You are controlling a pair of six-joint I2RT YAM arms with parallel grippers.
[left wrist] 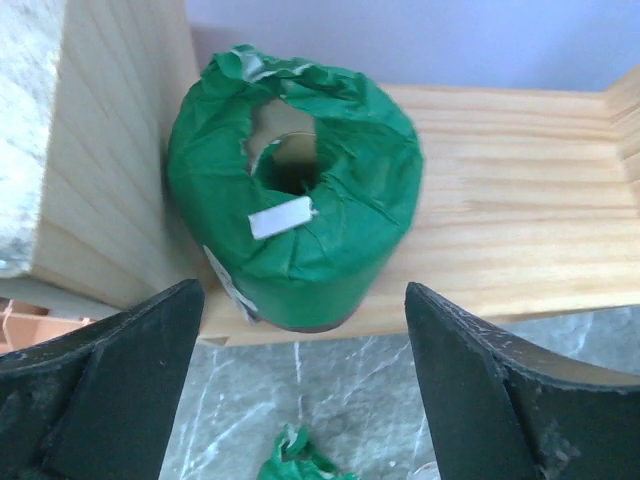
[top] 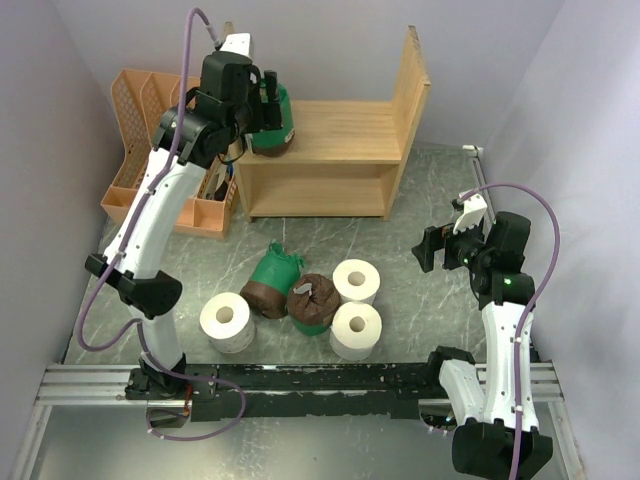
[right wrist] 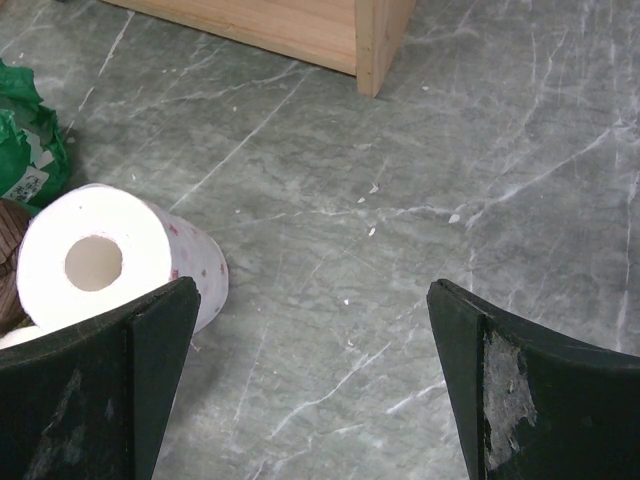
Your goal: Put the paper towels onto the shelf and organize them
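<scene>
A green-wrapped paper towel roll stands on the upper board of the wooden shelf, pushed against its left side panel. My left gripper is open just in front of this roll, a finger on each side and not touching it. On the table lie three bare white rolls, a green and brown wrapped roll and another wrapped roll. My right gripper hangs open over bare table, right of a white roll.
An orange lattice rack stands left of the shelf, close to my left arm. The shelf's lower board holds nothing that I can see. Grey walls close in on both sides. The shelf's right foot shows in the right wrist view.
</scene>
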